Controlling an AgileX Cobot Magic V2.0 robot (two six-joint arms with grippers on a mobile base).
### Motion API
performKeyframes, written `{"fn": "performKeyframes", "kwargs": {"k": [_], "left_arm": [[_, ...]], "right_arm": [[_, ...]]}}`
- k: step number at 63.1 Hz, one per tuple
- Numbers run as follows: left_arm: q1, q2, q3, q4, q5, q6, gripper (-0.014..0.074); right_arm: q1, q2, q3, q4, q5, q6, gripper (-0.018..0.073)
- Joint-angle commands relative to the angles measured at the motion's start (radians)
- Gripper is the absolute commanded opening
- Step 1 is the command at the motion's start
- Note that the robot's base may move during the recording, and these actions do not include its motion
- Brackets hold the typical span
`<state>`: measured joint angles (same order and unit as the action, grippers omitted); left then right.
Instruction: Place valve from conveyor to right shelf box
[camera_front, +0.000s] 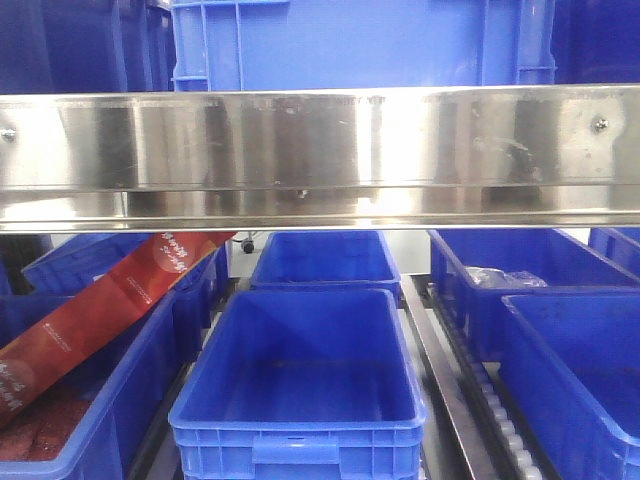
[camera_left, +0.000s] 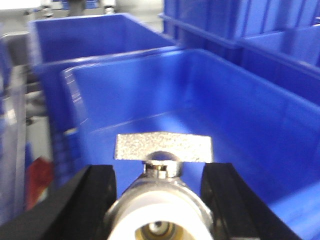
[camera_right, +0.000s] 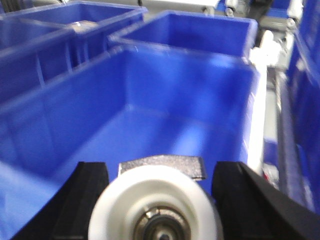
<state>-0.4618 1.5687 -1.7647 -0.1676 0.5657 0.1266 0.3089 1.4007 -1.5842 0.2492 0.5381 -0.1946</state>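
Black jaws of the left pincer (camera_left: 159, 172) are being kept narrowly spread, and a silver valve (camera_left: 160, 210) with a white end is being pinched between them, its flat grey handle upward, over the inside of a blue box (camera_left: 215, 110). A second valve (camera_right: 157, 205) is being gripped the same way by the right pincer (camera_right: 161, 170) above another blue box (camera_right: 150, 85). Only in the front view is a polished steel shelf rail (camera_front: 320, 150) being shown, with a blue crate (camera_front: 300, 425) below it and a red packet (camera_front: 100, 310) being leaned into the crate at the left.
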Motion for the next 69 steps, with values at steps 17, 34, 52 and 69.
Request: {"fn": "performKeyframes", "kwargs": {"k": [17, 34, 52, 69], "left_arm": [[-0.057, 0.236, -0.168, -0.014, -0.085, -0.006, -0.0111], [-0.057, 0.274, -0.168, -0.003, -0.084, -0.006, -0.0021], [-0.057, 0.28, -0.168, -0.003, -0.118, -0.006, 0.0348], [-0.057, 0.28, -0.168, -0.003, -0.118, -0.006, 0.0361]], "right_arm": [[0.005, 0.218, -0.14, 0.027, -0.114, -0.005, -0.0161], [0.005, 0.281, -0.14, 0.027, -0.13, -0.005, -0.0161], [0.005, 0.287, -0.14, 0.027, -0.152, -0.005, 0.0263], [0.005, 0.287, -0.14, 0.027, -0.178, -0.005, 0.0435]]}}
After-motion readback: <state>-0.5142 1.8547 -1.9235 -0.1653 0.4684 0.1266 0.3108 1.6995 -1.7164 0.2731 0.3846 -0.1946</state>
